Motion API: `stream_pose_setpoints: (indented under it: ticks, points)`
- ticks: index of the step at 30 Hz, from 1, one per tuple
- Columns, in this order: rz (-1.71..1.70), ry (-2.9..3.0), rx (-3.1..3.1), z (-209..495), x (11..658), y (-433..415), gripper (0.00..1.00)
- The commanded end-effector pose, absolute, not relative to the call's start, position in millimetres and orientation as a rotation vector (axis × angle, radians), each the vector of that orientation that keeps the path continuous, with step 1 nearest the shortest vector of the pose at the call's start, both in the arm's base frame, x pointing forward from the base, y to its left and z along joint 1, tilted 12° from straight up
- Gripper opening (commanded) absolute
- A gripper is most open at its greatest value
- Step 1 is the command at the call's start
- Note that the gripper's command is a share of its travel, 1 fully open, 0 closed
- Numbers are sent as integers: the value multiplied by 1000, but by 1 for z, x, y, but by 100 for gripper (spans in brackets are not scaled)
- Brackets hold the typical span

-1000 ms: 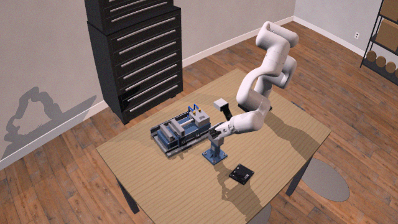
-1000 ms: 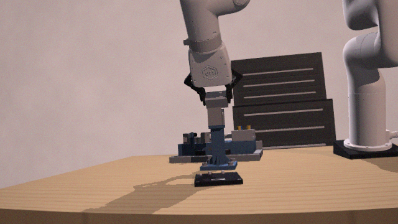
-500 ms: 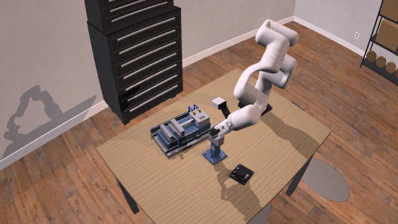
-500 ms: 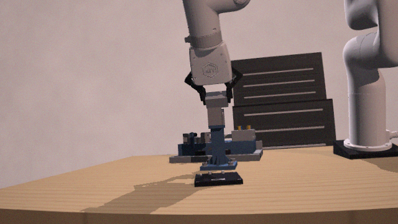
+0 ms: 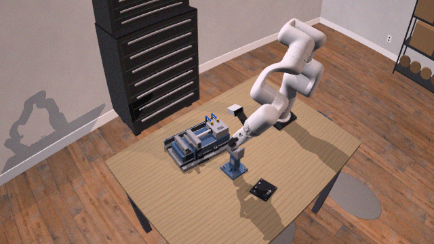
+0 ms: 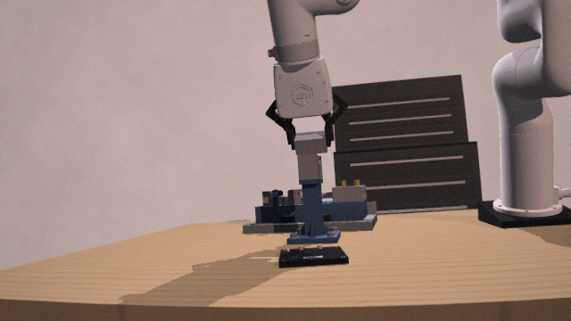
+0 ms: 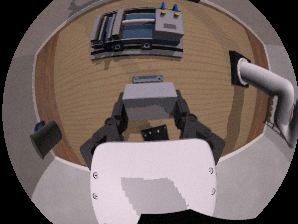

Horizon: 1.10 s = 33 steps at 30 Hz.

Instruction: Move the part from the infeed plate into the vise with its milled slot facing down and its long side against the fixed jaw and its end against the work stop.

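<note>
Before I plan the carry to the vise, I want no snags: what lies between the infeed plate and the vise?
In the top view, the blue V-block stands between infeed plate and vise, with the tool clamping the part over it.

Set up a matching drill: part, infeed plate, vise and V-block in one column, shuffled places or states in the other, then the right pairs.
Things:
1. part
2. infeed plate
3. vise
4. V-block

Places or states:
A. blue stand right under the pincer
B. black square nearest the table's front edge, nothing on it
C. gripped between the black fingers
D. jaws open, by the tool cabinet side

Pairs: 1-C, 2-B, 3-D, 4-A
</note>
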State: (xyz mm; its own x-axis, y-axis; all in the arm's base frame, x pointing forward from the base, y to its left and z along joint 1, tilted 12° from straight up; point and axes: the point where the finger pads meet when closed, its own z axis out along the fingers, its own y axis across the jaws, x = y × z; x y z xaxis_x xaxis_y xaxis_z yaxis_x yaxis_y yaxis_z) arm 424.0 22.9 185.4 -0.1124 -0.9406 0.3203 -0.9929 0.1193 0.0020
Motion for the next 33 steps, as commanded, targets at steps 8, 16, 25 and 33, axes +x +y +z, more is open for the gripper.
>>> stream_pose_setpoints:
  ticks: [8,16,25,33]
  points:
    - [208,-2228,1978,187,425,22,0]
    - [129,-2277,2021,187,425,21,0]
    - [41,-2328,2067,187,425,20,0]
    - [-31,-2367,2101,187,425,19,0]
